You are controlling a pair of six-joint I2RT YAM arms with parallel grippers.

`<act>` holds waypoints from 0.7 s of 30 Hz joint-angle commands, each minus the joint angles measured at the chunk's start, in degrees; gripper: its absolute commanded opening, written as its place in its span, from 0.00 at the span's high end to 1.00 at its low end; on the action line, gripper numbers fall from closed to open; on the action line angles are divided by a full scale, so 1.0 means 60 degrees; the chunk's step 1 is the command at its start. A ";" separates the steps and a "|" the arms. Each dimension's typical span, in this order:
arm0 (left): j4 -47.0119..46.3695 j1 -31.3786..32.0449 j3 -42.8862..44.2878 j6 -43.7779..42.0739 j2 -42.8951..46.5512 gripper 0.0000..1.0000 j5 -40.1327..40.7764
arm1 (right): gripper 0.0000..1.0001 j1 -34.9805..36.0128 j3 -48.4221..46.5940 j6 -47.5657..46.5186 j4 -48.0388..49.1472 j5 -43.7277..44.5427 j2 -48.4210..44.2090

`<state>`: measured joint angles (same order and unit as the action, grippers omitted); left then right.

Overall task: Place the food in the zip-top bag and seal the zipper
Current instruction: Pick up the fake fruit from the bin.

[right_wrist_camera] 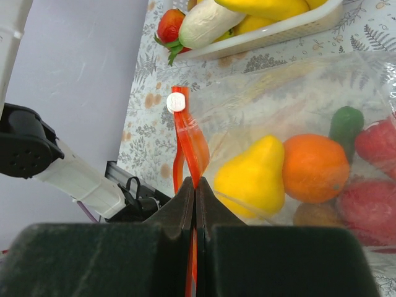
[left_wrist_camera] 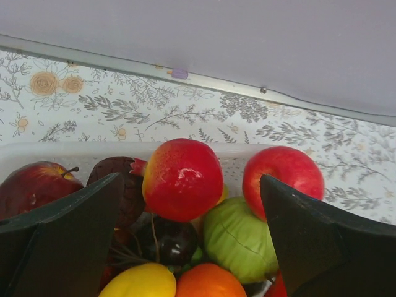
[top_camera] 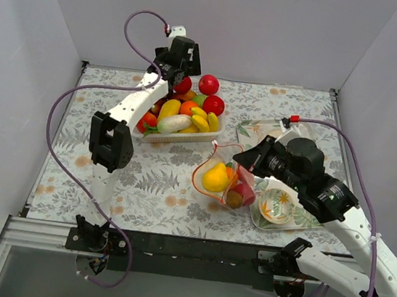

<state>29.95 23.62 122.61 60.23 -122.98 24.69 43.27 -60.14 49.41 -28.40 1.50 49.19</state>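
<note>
The clear zip-top bag (top_camera: pixel 222 179) lies in the middle of the table and holds a yellow pear (right_wrist_camera: pixel 253 176), an orange (right_wrist_camera: pixel 315 167), a green piece and red pieces. My right gripper (right_wrist_camera: pixel 195 187) is shut on the red-orange zipper (right_wrist_camera: pixel 189 139) at the bag's mouth, just below its white slider (right_wrist_camera: pixel 176 102). It shows in the top view (top_camera: pixel 244 162) at the bag's right side. My left gripper (left_wrist_camera: pixel 190 179) is open over the white basket (top_camera: pixel 185 137), with a red-yellow fruit (left_wrist_camera: pixel 182 178) between its fingers and a red apple (left_wrist_camera: pixel 281 173) and a green piece (left_wrist_camera: pixel 238 238) beside it.
The basket at back centre holds several fruits and a white vegetable (top_camera: pixel 173 123). A patterned plate (top_camera: pixel 276 206) sits on a mat under my right arm. Grey walls close in the left, back and right sides of the table.
</note>
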 commanded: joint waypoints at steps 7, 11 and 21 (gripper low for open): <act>-0.0978 -0.0186 -0.0321 -0.1087 -0.0363 0.06 0.0018 | 0.99 0.0040 0.0589 -0.0119 0.0778 -0.0176 -0.0112; -0.1140 -0.0171 -0.0571 -0.1117 -0.0407 0.05 -0.0188 | 0.99 0.0040 0.0765 -0.0017 0.0998 -0.0484 -0.0098; -0.1462 -0.0171 -0.1040 -0.1102 -0.0582 0.09 -0.0145 | 0.99 0.0026 0.0985 0.0085 0.1233 -0.0703 -0.0024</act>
<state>23.20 22.83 116.66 54.54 -127.28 23.38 43.27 -54.65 49.34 -25.39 -1.23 49.23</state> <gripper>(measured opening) 0.917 0.031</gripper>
